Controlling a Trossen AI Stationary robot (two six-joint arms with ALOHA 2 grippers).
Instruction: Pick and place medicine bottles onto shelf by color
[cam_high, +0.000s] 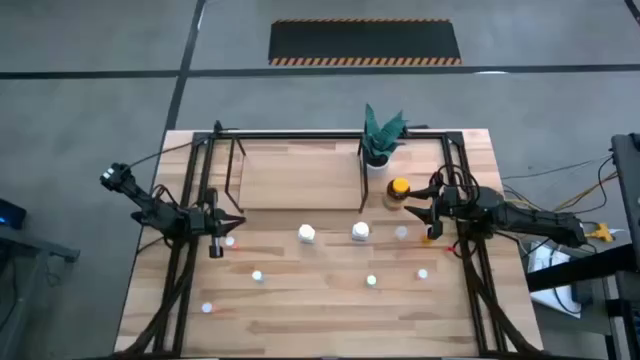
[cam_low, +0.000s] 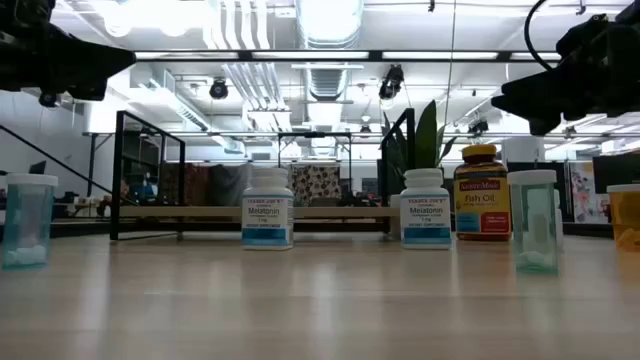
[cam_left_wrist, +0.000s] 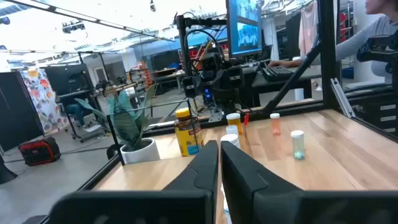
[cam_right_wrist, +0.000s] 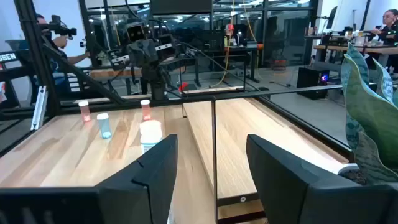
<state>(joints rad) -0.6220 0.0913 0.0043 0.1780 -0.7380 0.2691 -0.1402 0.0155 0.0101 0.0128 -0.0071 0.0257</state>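
Bottles (cam_high: 306, 234) cylindrical, prob. plastic; left gripper (cam_high: 232, 225) closed empty, right gripper (cam_high: 408, 211) part open.

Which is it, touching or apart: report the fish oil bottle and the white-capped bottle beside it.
Apart. The low view shows a strip of background between the fish oil bottle and the white-capped bottle.

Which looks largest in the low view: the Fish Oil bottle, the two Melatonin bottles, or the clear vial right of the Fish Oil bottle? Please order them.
1. Fish Oil bottle, the tallest and widest.
2. The two Melatonin bottles, left and right: they look alike, so no ranking between them.
3. Clear vial: narrowest; it seems nearer the camera, so its height is unsure.
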